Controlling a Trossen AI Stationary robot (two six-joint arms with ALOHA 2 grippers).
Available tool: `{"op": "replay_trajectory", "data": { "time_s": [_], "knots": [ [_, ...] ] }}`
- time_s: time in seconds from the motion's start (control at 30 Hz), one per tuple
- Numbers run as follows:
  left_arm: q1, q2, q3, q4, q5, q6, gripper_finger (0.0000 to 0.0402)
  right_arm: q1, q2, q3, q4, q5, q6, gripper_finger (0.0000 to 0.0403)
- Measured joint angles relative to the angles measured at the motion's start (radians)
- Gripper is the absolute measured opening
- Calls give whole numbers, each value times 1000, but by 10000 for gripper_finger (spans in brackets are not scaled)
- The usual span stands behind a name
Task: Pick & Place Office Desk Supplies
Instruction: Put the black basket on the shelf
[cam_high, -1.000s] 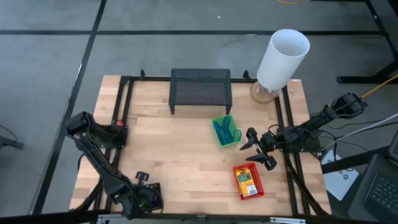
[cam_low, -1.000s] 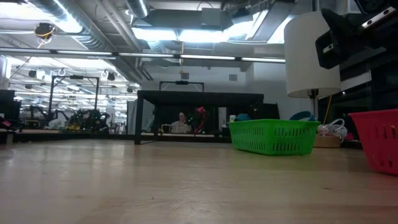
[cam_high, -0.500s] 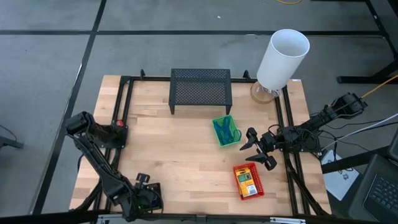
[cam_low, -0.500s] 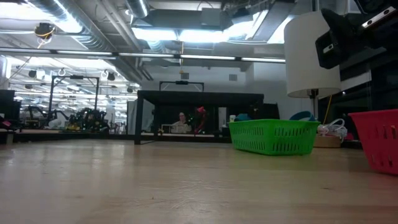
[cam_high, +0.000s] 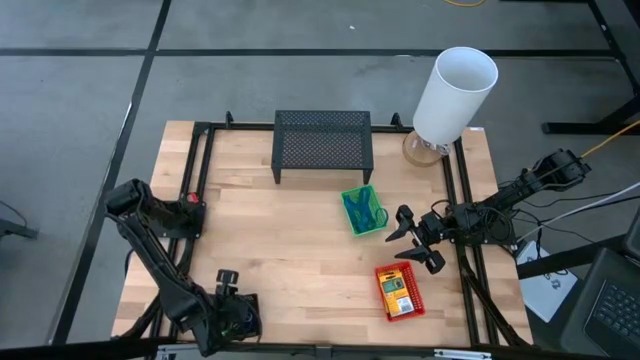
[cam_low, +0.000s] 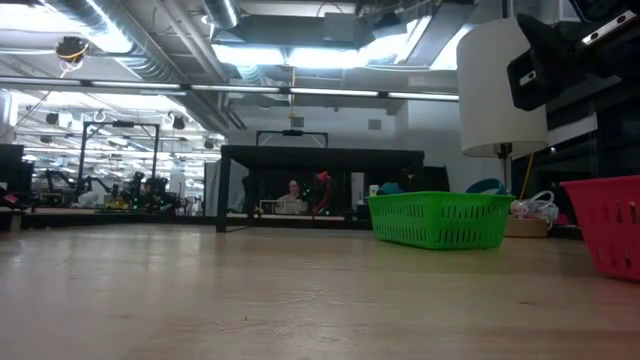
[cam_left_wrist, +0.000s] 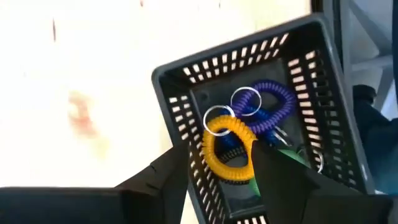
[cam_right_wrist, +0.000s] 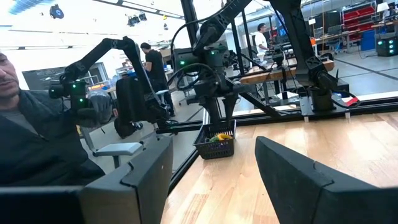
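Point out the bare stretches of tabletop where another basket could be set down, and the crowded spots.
Bare wood runs from the black mesh stand forward to the near edge, left of the green basket and red basket. Crowded: the right side, where both baskets flank the open right gripper, and the near-left corner, where the left gripper hangs over the black basket.

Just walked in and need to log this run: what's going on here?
The left gripper hovers open over the black basket, where yellow and purple coil rings lie. The right gripper waits open between the green basket, holding blue band loops, and the red basket, holding a yellow-and-green pack. Neither grips anything.
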Motion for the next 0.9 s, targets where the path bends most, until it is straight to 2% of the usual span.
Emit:
{"op": "replay_trajectory", "data": {
  "time_s": [0.33, 0.63, 0.9],
  "knots": [
    [32, 0, 1, -74, 3, -11, 171, 0, 0, 0, 0, 0, 0, 229],
    [101, -1, -3, -71, 106, 76, 169, 0, 0, 0, 0, 0, 1, 229],
    [160, -80, -165, 37, 158, 102, 170, 0, 0, 0, 0, -6, 3, 229]
  ]
}}
